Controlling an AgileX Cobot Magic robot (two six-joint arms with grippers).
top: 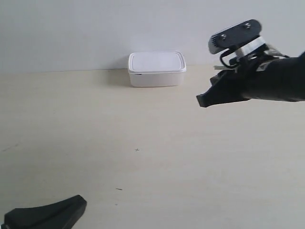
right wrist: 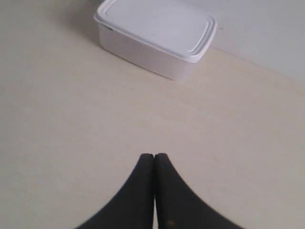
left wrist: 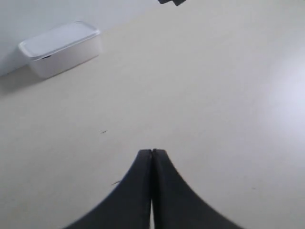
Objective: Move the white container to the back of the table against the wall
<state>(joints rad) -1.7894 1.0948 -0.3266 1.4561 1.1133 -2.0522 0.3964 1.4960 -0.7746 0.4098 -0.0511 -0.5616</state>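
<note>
A plain off-white wall [top: 71, 28] closes the scene at the back, and a broad pale table [top: 143, 167] is spread below it.

At the exterior view's left, low in the corner, only the dark tip of one arm [top: 47, 215] is seen, well apart from everything else. In the left wrist view the left gripper [left wrist: 152, 151] is shown clenched, finger against finger, with nothing held.

In the middle, the white container [top: 157, 69] is set upright at the back of the table, lid [right wrist: 157, 24] on, along the line where table and wall meet. Whether it touches the wall or stands just beside it cannot be told.

At the exterior view's right, the other arm [top: 267, 81] is raised above the table, near the container but clear of it. The right gripper [right wrist: 155, 155] is likewise pressed shut on nothing and pointed toward the box.

The task is judged to be done or nearly so. If a further nudge were given, trouble would be expected from a push off-centre, by which the light box would be swung askew from the wall. A push placed high on the side could tip it or lift the lid. A careless sideways retreat could drag it back out.
</note>
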